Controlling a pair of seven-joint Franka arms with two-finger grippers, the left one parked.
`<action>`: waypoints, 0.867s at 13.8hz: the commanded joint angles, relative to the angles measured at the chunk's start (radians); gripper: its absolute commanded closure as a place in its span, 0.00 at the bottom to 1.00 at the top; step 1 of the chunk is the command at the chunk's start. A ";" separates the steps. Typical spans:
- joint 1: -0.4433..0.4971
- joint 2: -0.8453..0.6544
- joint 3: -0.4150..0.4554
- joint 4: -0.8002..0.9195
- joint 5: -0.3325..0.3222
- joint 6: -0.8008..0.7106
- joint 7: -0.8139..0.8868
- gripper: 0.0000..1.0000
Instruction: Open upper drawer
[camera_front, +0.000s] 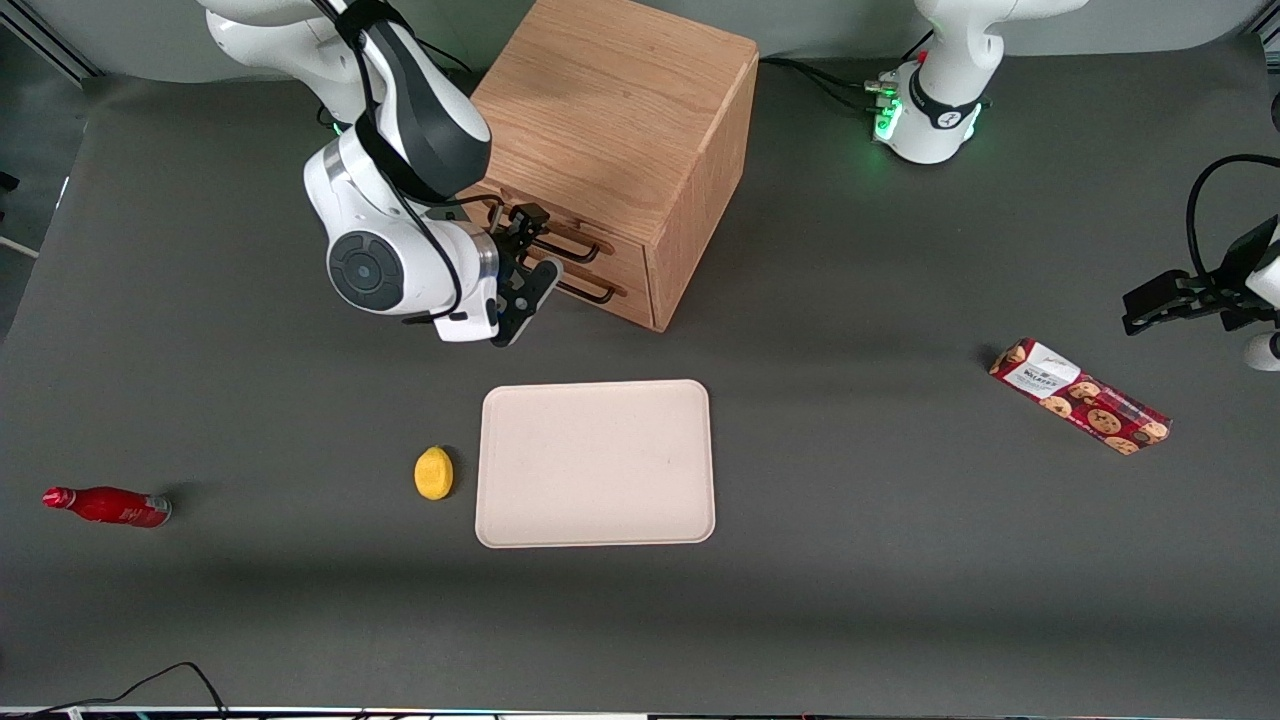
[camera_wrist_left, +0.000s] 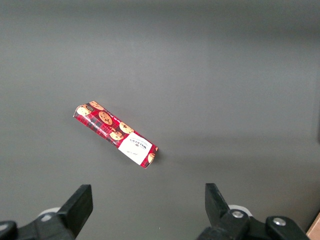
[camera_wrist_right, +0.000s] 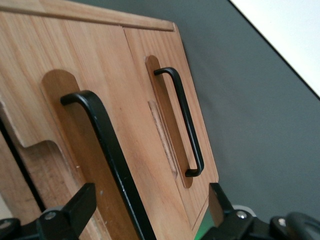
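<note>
My jaws (camera_front: 527, 262) stand apart in front of the oak cabinet (camera_front: 610, 130), which sits on the dark desk (camera_front: 850, 560) farther from the front camera than the tray. The upper drawer (camera_wrist_right: 65, 100) is right before me, and its long black wire handle (camera_wrist_right: 107, 150) runs between my two fingers (camera_wrist_right: 67, 212), which straddle it without clamping. A narrow dark gap shows along the drawer front's edge. The lower drawer (camera_wrist_right: 165, 100) with its matching handle (camera_wrist_right: 182, 120) sits just beside it, its front flush with the cabinet. Nearer the front camera lies a pale rectangular tray (camera_front: 596, 463), flat on the desk, with a small yellow lemon (camera_front: 434, 472) just beside it. A red bottle (camera_front: 108, 506) lies on its side toward my end of the desk, well apart from the lemon. A red cookie packet (camera_front: 1079, 396) lies flat toward the parked arm's end.
</note>
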 joint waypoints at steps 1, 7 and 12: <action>0.000 -0.009 0.002 -0.026 0.009 0.013 -0.046 0.00; 0.000 -0.006 0.014 -0.053 0.009 0.028 -0.057 0.00; -0.006 0.010 0.014 -0.070 0.008 0.051 -0.081 0.00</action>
